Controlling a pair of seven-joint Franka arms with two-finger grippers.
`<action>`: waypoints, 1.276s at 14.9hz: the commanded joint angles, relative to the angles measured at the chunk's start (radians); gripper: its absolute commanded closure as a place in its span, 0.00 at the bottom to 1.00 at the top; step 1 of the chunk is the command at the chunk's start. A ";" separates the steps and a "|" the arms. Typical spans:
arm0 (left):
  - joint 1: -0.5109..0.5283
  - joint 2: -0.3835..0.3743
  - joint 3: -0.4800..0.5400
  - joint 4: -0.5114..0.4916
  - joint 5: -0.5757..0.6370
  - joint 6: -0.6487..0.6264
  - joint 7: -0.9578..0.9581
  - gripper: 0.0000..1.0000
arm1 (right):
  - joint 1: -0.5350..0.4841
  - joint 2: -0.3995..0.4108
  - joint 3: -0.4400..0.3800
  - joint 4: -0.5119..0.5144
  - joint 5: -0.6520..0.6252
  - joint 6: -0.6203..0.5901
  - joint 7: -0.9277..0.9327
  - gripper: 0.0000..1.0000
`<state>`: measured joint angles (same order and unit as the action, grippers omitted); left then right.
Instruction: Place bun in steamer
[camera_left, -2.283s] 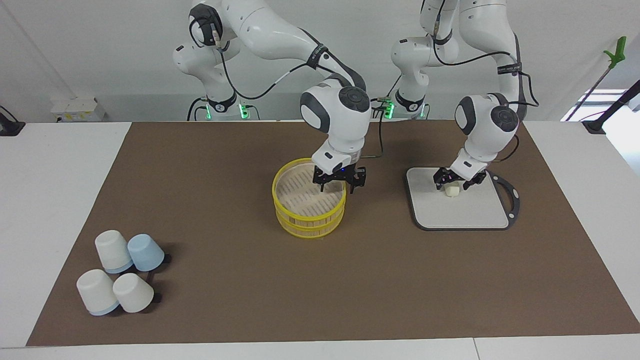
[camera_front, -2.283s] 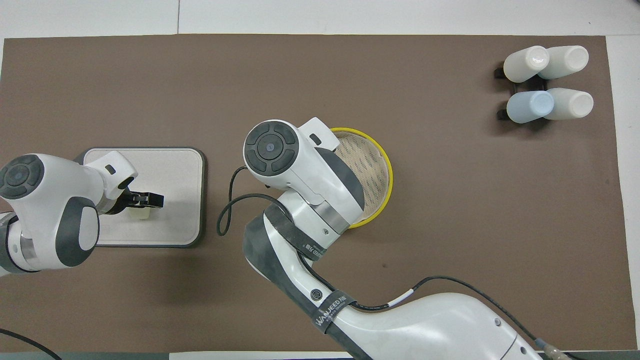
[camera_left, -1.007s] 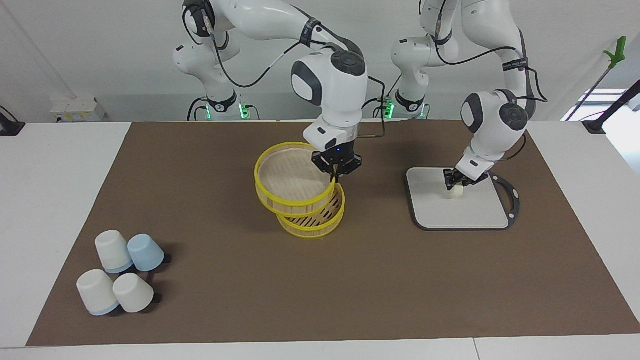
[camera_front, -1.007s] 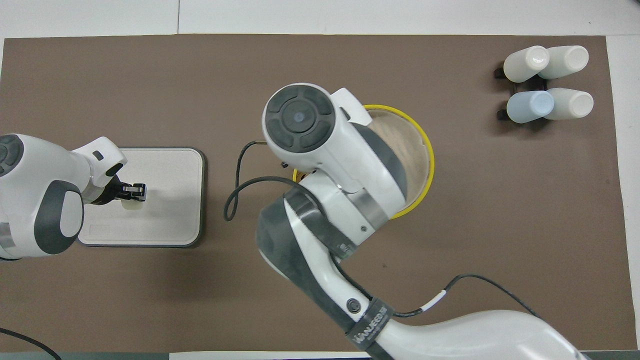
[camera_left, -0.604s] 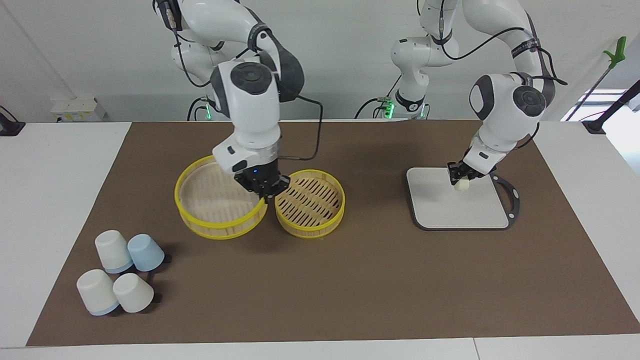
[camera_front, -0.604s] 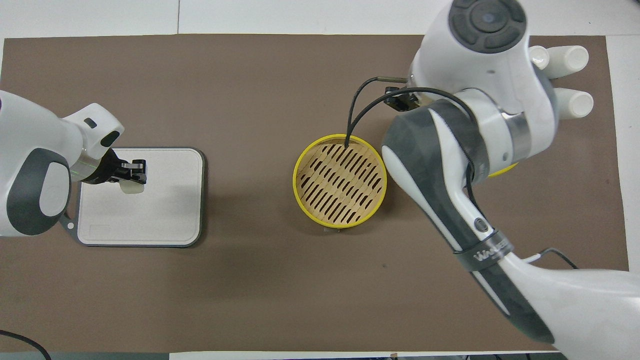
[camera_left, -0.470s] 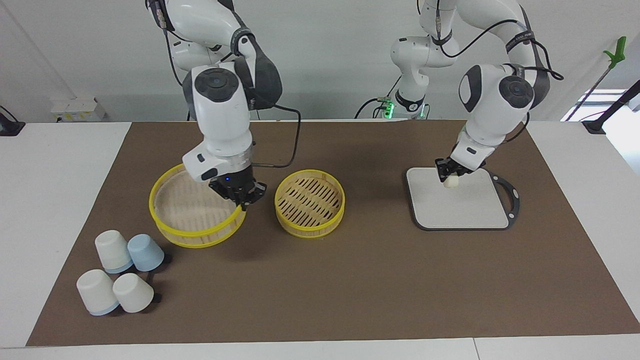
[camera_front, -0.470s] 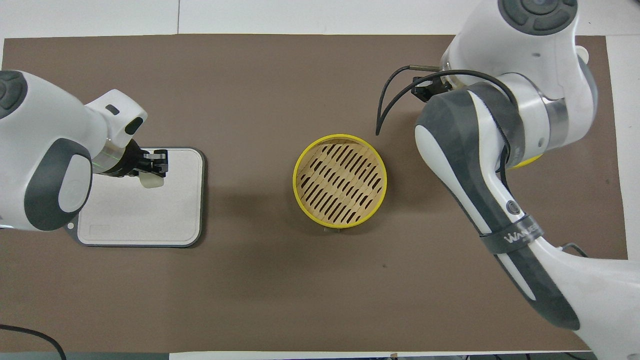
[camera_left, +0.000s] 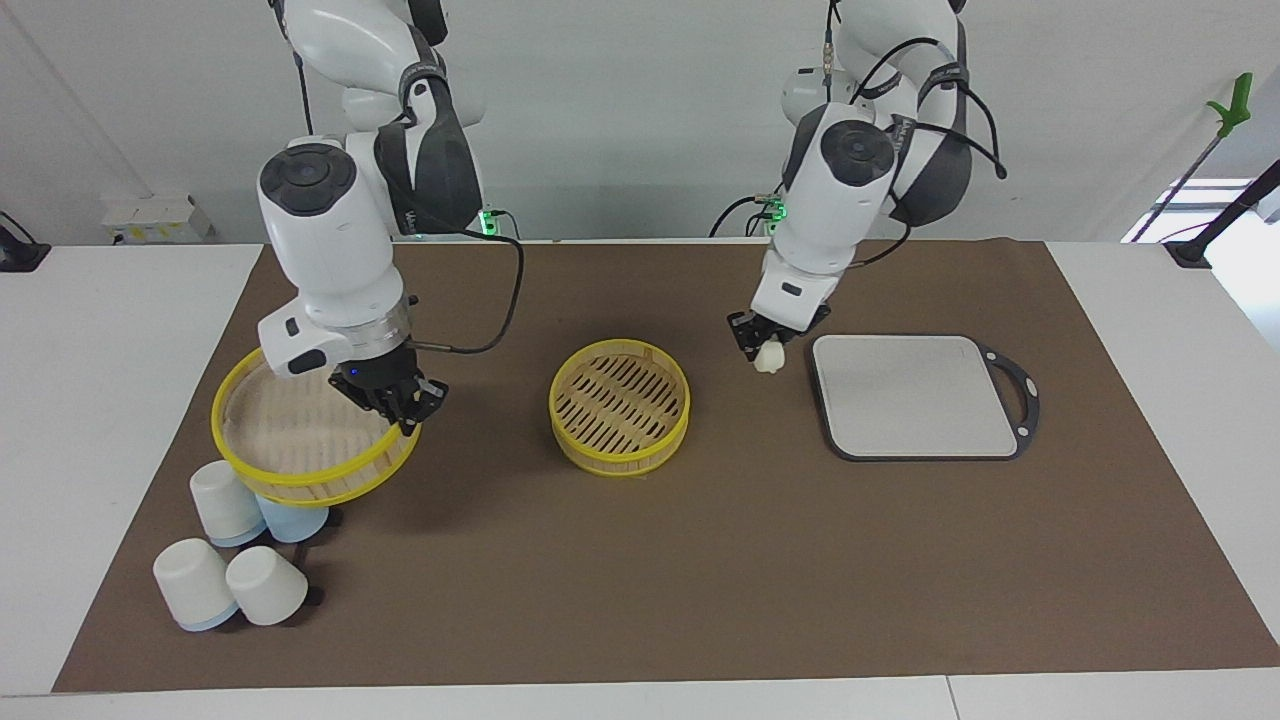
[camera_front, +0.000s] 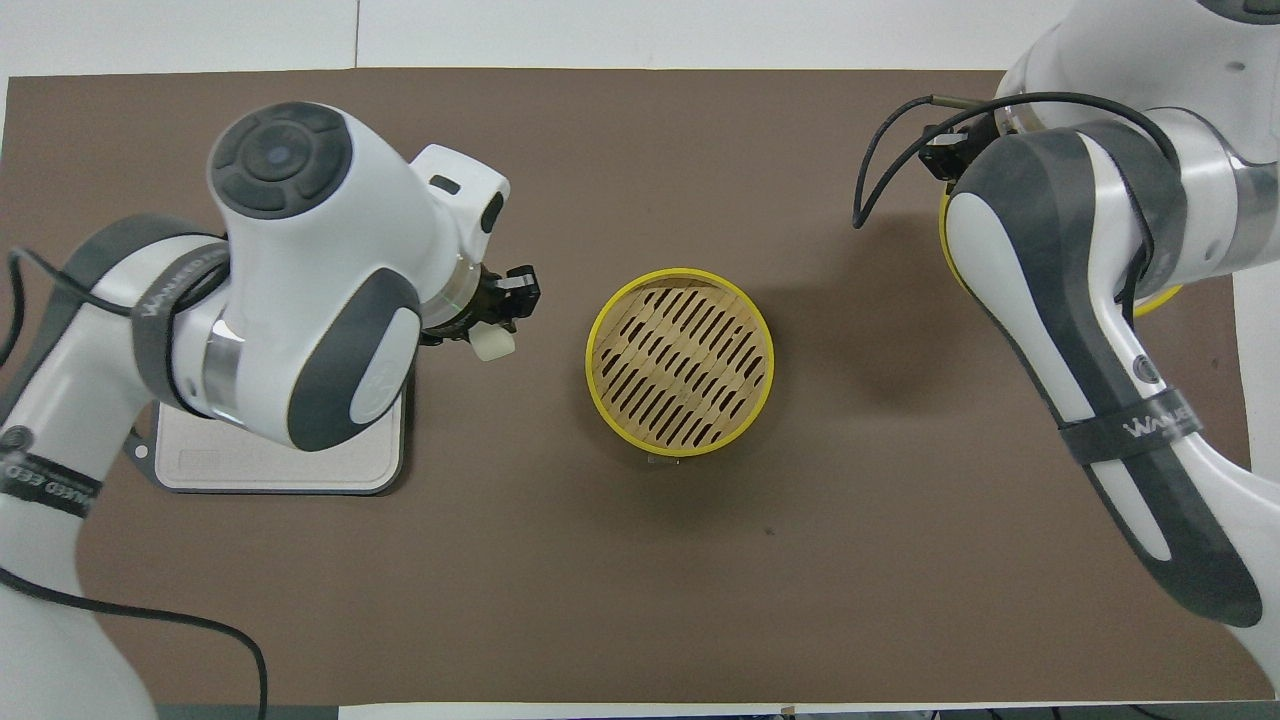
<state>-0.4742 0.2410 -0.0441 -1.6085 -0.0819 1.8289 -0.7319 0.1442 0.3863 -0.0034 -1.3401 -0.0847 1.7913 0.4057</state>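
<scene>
Steamer base at mat centre; its lifted upper tier, pinched by the closed right gripper, hangs over the cups at nine o'clock in the facing view, mostly hidden overhead. Left gripper, clamped on the bun, hangs between base and board.
</scene>
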 joint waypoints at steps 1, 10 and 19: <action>-0.111 0.165 0.026 0.203 -0.009 -0.051 -0.142 0.62 | -0.067 -0.043 0.016 -0.044 0.026 0.019 -0.102 1.00; -0.224 0.294 0.026 0.167 0.040 0.185 -0.190 0.53 | -0.110 -0.103 0.016 -0.202 0.042 0.146 -0.221 1.00; -0.219 0.299 0.029 0.223 0.030 0.063 -0.189 0.43 | -0.121 -0.112 0.016 -0.215 0.043 0.143 -0.228 1.00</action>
<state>-0.6951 0.5502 -0.0226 -1.4127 -0.0603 1.9461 -0.9144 0.0416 0.3083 0.0003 -1.5184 -0.0551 1.9123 0.2063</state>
